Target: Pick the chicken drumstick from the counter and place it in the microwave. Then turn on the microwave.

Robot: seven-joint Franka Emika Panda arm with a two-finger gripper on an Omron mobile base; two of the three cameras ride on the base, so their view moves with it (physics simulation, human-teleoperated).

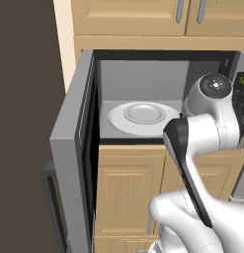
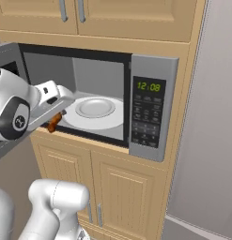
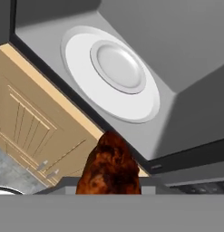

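The microwave [image 2: 150, 70] stands with its door [image 1: 74, 143] swung wide to the left. Its white round turntable [image 2: 95, 111] [image 1: 143, 117] [image 3: 113, 72] lies on the grey floor inside, with a small plate on it. My gripper [image 2: 55, 118] hangs just outside the opening's right part, level with the front sill. It is shut on the chicken drumstick [image 2: 53, 123], a reddish-brown lump that rises between the finger tips in the hand view [image 3: 111, 167]. The drumstick is still in front of the sill, short of the turntable. I cannot pick out the counter.
The keypad panel [image 2: 146, 117] with its green clock sits right of the opening. Light wooden cabinet doors [image 2: 122, 197] run below and above the microwave. A tall grey appliance side [image 2: 206, 140] stands to the right. The open door [image 1: 69, 163] blocks the left side.
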